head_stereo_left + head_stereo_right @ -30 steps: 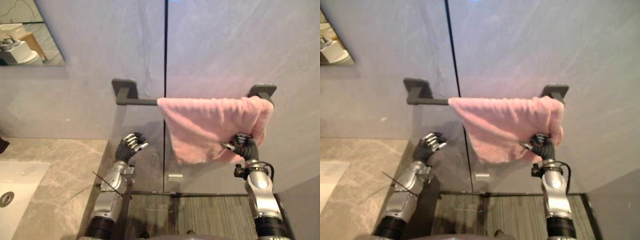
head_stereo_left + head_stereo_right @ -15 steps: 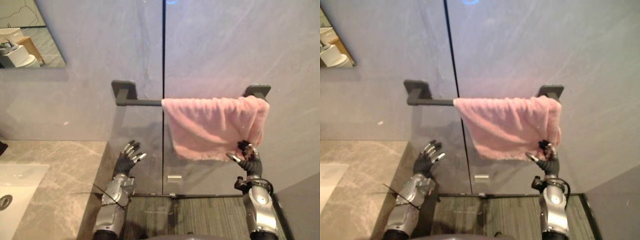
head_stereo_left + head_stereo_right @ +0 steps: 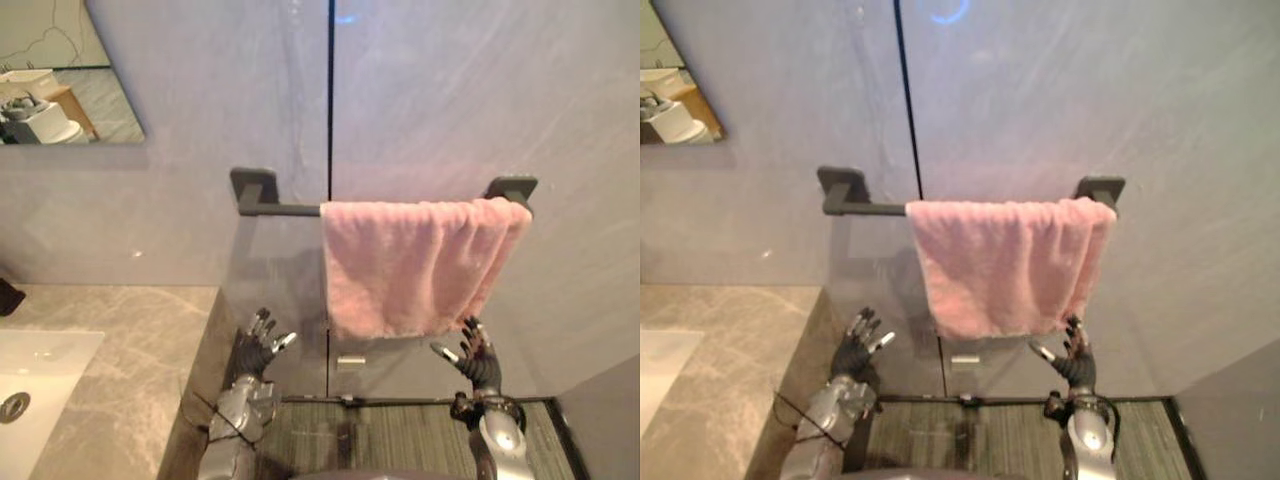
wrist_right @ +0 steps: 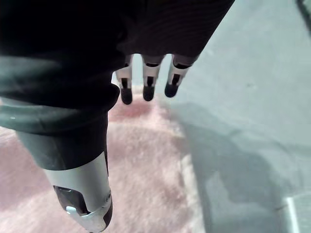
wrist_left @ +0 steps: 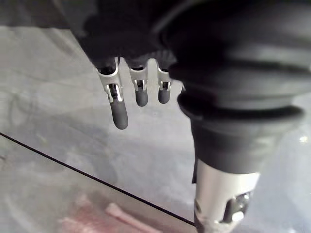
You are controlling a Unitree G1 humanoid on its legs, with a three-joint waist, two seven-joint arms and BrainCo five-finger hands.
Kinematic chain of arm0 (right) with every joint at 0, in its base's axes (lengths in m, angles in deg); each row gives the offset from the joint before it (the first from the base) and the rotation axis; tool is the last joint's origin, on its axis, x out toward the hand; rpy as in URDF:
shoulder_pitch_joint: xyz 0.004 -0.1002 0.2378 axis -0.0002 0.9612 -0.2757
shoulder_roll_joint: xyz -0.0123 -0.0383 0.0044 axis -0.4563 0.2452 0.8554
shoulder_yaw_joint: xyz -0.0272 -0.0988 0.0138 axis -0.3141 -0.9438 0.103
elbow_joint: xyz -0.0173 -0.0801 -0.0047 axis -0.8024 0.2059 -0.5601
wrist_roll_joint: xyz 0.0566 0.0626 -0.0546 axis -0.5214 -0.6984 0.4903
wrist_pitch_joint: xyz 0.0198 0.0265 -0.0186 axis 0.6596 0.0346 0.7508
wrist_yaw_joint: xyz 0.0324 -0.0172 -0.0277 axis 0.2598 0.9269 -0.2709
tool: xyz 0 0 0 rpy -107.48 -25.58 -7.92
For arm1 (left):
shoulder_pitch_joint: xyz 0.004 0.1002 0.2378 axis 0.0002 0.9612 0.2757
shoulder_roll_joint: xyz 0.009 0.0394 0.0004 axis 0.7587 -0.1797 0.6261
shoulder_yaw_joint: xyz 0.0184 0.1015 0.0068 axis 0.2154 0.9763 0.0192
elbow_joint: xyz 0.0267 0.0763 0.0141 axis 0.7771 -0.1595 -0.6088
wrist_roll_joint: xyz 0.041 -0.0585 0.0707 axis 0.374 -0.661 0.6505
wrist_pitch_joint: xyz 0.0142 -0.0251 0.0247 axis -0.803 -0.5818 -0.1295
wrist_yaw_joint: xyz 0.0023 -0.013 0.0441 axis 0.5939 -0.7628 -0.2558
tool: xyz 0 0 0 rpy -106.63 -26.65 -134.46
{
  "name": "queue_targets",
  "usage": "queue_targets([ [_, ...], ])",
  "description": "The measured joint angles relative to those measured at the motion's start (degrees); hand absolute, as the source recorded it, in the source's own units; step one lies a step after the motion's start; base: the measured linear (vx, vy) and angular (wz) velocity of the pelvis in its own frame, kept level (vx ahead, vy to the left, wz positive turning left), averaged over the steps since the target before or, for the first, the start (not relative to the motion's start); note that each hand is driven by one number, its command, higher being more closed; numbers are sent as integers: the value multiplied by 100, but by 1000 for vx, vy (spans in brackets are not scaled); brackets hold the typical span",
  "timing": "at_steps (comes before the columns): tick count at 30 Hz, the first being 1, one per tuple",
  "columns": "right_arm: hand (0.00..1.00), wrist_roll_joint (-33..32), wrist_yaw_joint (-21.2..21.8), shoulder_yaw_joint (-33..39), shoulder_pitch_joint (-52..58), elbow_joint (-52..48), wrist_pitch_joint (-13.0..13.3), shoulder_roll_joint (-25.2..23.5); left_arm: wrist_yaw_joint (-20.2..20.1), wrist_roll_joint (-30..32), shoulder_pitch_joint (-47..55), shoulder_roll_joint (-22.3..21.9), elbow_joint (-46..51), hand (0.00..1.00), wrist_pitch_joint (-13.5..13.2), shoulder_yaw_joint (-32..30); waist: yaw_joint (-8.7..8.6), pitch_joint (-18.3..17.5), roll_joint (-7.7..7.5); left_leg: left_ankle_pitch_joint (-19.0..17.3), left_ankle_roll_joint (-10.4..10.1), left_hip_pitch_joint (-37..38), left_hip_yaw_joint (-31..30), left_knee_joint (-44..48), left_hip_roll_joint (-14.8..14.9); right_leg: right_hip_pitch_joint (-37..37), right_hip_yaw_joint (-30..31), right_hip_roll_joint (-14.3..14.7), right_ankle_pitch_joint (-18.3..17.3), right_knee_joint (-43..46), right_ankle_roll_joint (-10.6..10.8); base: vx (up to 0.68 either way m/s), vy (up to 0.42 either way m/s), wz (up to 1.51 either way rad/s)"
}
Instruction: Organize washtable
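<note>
A pink towel [image 3: 415, 265] hangs folded over the dark wall rail [image 3: 285, 208], covering the rail's right half up to its right bracket [image 3: 511, 187]. My right hand [image 3: 473, 361] is open just below the towel's lower right corner, apart from the cloth; the right wrist view has the towel [image 4: 146, 165] just past its straight fingers [image 4: 148, 87]. My left hand [image 3: 256, 345] is open and empty, low by the end of the stone counter, below the bare left part of the rail.
A grey stone washtable counter [image 3: 120, 370] with a white sink [image 3: 35, 385] lies at lower left. A mirror [image 3: 65, 75] hangs at upper left. Grey wall panels meet at a dark vertical seam [image 3: 330, 100]. Striped floor [image 3: 400, 440] lies below.
My right hand has let go of the towel's lower right corner and dropped below it with straight fingers. The towel now hangs flat. My left hand sank lower; the camera shifted.
</note>
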Motion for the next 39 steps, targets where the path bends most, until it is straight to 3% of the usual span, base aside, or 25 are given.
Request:
queue_targets([
  [11, 0, 336, -347, 116, 239, 1839, -251, -90, 51, 824, 311, -90, -1693, 0, 273, -285, 128, -20, 19, -58, -34, 97, 187, -38, 107, -82, -36, 61, -260, 333, -72, -52, -30, -1],
  [24, 0, 398, -475, 245, -236, 3278, -375, 35, 492, 1580, -11, -58, -3129, 0, 298, -715, 166, -90, 10, -100, -121, 104, 300, -13, 180, -137, 19, 127, -305, 362, -81, 51, -12, -3],
  [27, 0, 454, -492, 338, -387, 3502, -396, 52, 505, 1730, -165, -67, -3386, 0, 300, -872, 265, 12, 16, -110, -135, 72, 332, -8, 195, -165, 31, 143, -295, 326, -95, 37, -22, -6],
  [29, 0, 556, -507, 320, -546, 3645, -420, 87, 512, 1789, -286, -59, -3460, 0, 304, -893, 344, 58, 0, -121, -142, -57, 470, 22, 211, -424, 146, 165, -320, 517, -82, -43, -22, -29],
  [33, 0, 576, -513, 167, -1151, 3656, -457, -37, 603, 1837, -912, 121, -3568, 0, 332, -896, 427, 741, -169, -623, -106, -1125, 652, 1334, 417, -1693, 352, 228, -403, 1948, -32, -136, -66, -37],
  [35, 0, 583, -548, 150, -1207, 3632, -488, -80, 646, 1836, -1046, 126, -3577, 0, 338, -932, 431, 811, -209, -692, -115, -1488, 597, 1701, 604, -2031, 426, 305, -616, 2536, -44, -63, -114, 7],
  [37, 0, 637, -609, 134, -1073, 3623, -490, -76, 647, 1846, -1128, 114, -3550, 0, 331, -940, 432, 788, -372, -686, -133, -1642, 377, 1976, 680, -1948, 466, -33, -940, 3637, 21, 53, -197, 43],
  [38, 0, 638, -610, 129, -1046, 3623, -490, -75, 647, 1846, -1135, 119, -3530, 0, 327, -945, 442, 766, -408, -685, -134, -1745, 338, 2100, 701, -1891, 500, -127, -1004, 3642, 99, 26, -281, 51],
  [39, 0, 640, -610, 114, -1086, 3618, -488, -78, 647, 1846, -1176, 130, -3528, 0, 335, -1002, 431, 743, -453, -642, -190, -1924, 272, 2250, 775, -1889, 451, 11, -1047, 3592, 170, -68, -291, 29],
])
